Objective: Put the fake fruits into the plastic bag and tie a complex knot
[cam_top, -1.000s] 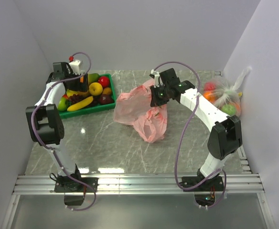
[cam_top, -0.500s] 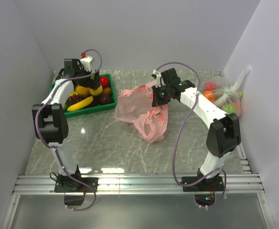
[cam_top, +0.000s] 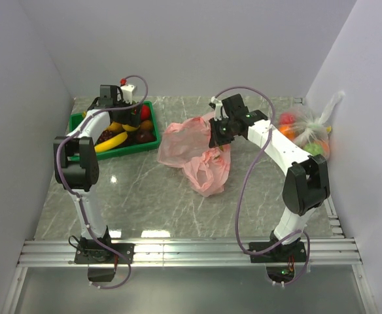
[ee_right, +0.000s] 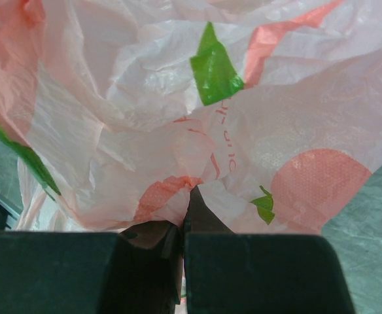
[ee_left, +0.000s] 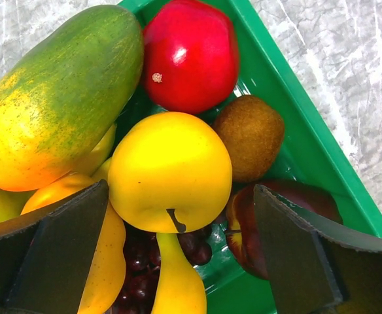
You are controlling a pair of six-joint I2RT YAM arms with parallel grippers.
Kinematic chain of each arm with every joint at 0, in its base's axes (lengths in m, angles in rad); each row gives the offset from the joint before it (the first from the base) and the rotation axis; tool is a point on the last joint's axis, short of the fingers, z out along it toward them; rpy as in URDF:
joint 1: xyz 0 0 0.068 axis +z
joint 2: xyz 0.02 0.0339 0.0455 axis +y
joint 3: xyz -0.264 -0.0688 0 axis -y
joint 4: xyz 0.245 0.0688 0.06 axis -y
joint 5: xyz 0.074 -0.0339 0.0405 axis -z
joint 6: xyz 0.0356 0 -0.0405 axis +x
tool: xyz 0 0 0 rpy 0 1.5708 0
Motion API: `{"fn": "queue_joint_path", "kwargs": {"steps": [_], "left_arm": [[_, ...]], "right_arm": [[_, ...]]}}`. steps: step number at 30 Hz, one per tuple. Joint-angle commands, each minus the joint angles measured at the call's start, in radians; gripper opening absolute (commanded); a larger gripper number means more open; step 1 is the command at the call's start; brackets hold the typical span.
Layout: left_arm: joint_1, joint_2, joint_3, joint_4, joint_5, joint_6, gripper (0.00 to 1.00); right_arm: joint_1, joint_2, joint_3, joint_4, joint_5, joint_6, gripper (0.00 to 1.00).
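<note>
Hovering over the green tray (ee_left: 295, 111), the left claw (ee_left: 181, 190) stands spread wide on either side of the yellow apple (ee_left: 168, 163), touching nothing, apparently lined up to pick it. The apple tops the heap, with the red fruit (ee_left: 191, 52), kiwi (ee_left: 250, 144) and mango (ee_left: 60, 91) crowding it and the grapes (ee_left: 138, 275) and banana (ee_left: 178, 281) beneath. Finger room looks tight, and the tray wall runs close by one finger. The right claw (ee_right: 183, 216) is pinched shut on a fold of the pink plastic bag (ee_right: 178, 118), likely holding its mouth up for loading. A stretch of counter (cam_top: 152, 203) lies between tray and bag.
</note>
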Motion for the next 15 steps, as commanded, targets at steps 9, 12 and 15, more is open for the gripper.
{"fn": "queue_joint_path", "kwargs": {"steps": [9,12,15], "left_arm": [[-0.026,0.016,0.008,-0.003,-0.031,-0.014,0.84],[-0.026,0.011,0.016,-0.014,-0.034,-0.011,0.79],[-0.026,-0.006,0.020,-0.028,-0.028,-0.009,0.74]], "right_arm": [[-0.021,0.032,-0.005,0.005,-0.053,0.032,0.00],[-0.024,0.035,-0.002,0.005,-0.057,0.034,0.00],[-0.029,0.035,-0.002,0.004,-0.060,0.034,0.00]]}}
